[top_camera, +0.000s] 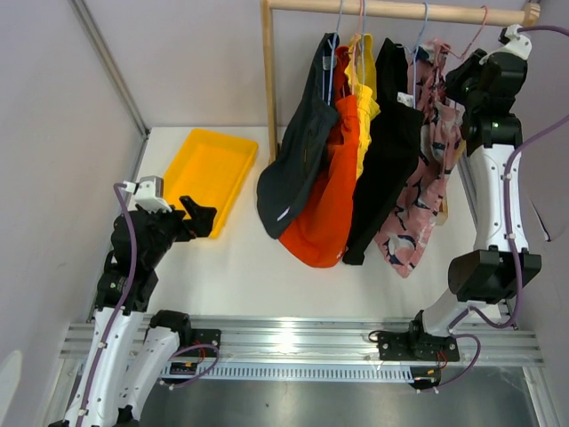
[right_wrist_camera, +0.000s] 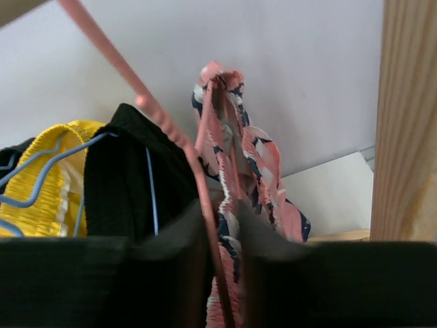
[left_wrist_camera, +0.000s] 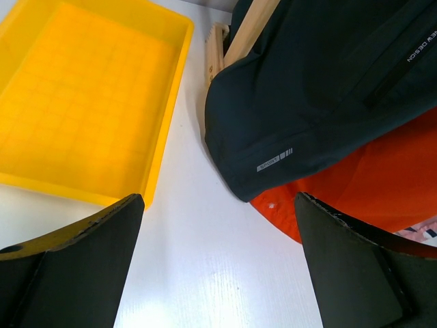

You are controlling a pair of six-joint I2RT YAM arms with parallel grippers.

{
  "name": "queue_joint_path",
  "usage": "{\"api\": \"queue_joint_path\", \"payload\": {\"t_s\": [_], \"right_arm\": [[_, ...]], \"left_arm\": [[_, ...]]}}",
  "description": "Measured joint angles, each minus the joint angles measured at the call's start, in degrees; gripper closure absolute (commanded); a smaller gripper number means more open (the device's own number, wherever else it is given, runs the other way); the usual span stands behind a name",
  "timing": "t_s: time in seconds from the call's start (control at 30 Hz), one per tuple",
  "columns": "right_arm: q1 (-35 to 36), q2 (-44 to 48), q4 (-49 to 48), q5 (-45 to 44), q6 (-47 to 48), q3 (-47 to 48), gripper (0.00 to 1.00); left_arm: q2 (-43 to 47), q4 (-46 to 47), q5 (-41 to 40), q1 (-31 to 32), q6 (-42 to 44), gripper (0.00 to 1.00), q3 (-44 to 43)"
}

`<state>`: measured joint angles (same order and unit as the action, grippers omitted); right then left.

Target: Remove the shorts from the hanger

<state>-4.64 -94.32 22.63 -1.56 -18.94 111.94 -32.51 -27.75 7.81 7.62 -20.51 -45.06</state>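
Pink printed shorts (right_wrist_camera: 229, 137), hung below the wooden rod (top_camera: 400, 9), are pinched at the waistband by the right gripper (right_wrist_camera: 222, 236); the left gripper (left_wrist_camera: 217, 208) is open, well apart.

The yellow shorts (top_camera: 365, 76) are mostly hidden behind the orange-red shorts (top_camera: 324, 205). The pink shorts (right_wrist_camera: 225, 130) are cut off below, between the blurred fingers (right_wrist_camera: 102, 280) of the right gripper (right_wrist_camera: 223, 253).

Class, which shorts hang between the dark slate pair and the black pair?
The orange-red shorts, with the yellow shorts behind them; the top external view shows it.
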Motion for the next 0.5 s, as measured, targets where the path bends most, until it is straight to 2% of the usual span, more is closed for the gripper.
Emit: {"api": "queue_joint_path", "payload": {"t_s": [0.03, 0.07, 0.33, 0.5], "right_arm": [[0.0, -0.3, -0.1, 0.3, 0.0, 0.1, 0.97], [0.0, -0.5, -0.3, 0.8, -0.1, 0.2, 1.00], [0.1, -0.3, 0.1, 2.4, -0.4, 0.5, 1.00], [1.6, -0.1, 3.6, 2.6, 0.5, 3.9, 1.00]], "left_arm": [[0.0, 0.0, 0.0, 0.0, 0.0, 0.01, 0.0], [0.0, 0.0, 0.0, 0.0, 0.0, 0.01, 0.0], [0.0, 0.0, 0.3, 0.0, 0.0, 0.01, 0.1], [-0.1, 0.0, 0.5, 0.0, 0.0, 0.01, 0.1]]}}
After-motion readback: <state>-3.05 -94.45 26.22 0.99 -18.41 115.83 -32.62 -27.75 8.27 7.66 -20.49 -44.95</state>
